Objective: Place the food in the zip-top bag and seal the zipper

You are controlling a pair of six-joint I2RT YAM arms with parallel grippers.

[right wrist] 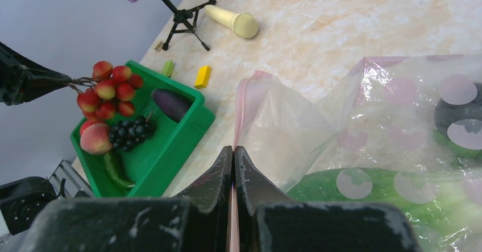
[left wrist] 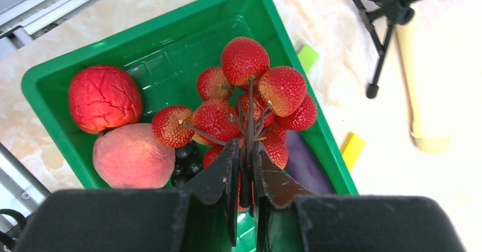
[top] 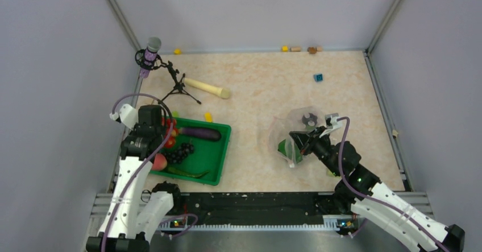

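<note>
Right, the pale marbled surface (top: 256, 93) carries everything: the clear bag (top: 281, 129) lies at the right, well apart from the green tray (top: 225, 144) at the near left. My right claw (right wrist: 233, 166) is pinched tight on the bag's mouth at the pink zipper (right wrist: 243, 101), and a green vegetable (right wrist: 364, 189) already sits inside. In the tray lie the eggplant (top: 199, 132), a peach (left wrist: 133, 155) and dark berries (right wrist: 129, 132). My left claw (left wrist: 245, 166), narrowed, grips the stem of the strawberry bunch (left wrist: 244, 93), held above the tray. To do this carry well, I judge I should travel right slowly so the bunch doesn't swing off its thin stem. The right claw should lift the mouth so it gapes, and I should release only once the fruit is past the zipper. I can read no label or writing anywhere.
</note>
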